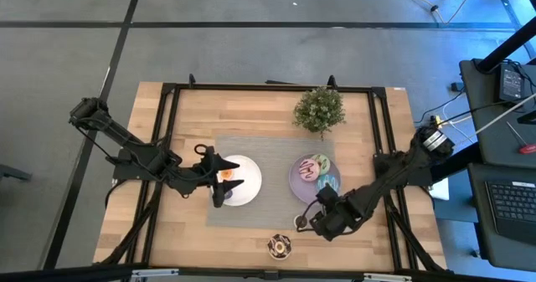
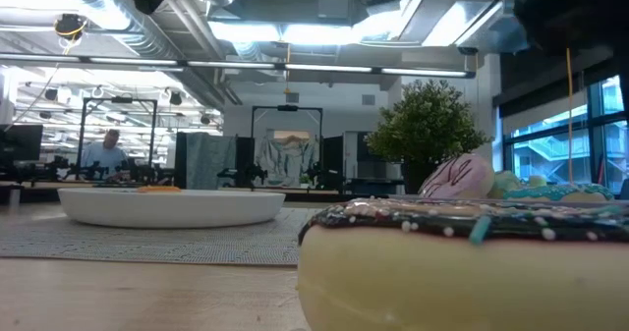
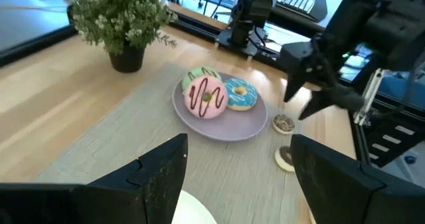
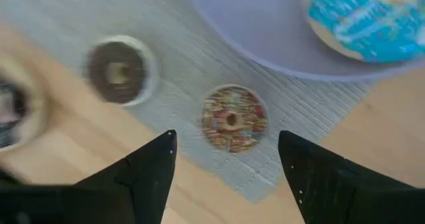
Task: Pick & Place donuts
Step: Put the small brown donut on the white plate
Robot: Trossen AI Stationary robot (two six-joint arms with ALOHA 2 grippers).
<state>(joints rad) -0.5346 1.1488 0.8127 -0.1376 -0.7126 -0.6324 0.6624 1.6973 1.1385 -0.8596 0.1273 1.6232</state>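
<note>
A lilac plate [image 1: 295, 184] holds a pink donut [image 3: 207, 96], a green-white donut [image 3: 201, 74] and a blue donut [image 3: 240, 94]. Two mini donuts lie on the grey mat near it: a speckled one [image 4: 234, 117] and a dark brown one [image 4: 119, 71]. My right gripper [image 4: 226, 144] hangs open above the speckled one, pointing down and touching nothing. An orange mini donut [image 1: 226, 174] lies on the white plate [image 1: 247, 182]. My left gripper [image 1: 221, 180] stands open over that plate's left side. A chocolate-sprinkled donut [image 1: 280, 247] rests on the wood near the front edge.
A potted plant [image 1: 319, 109] stands at the back of the table, behind the lilac plate. The grey mat [image 1: 251, 148] lies under both plates. Bare wood [image 1: 184, 115] lies to the left and far side of the mat.
</note>
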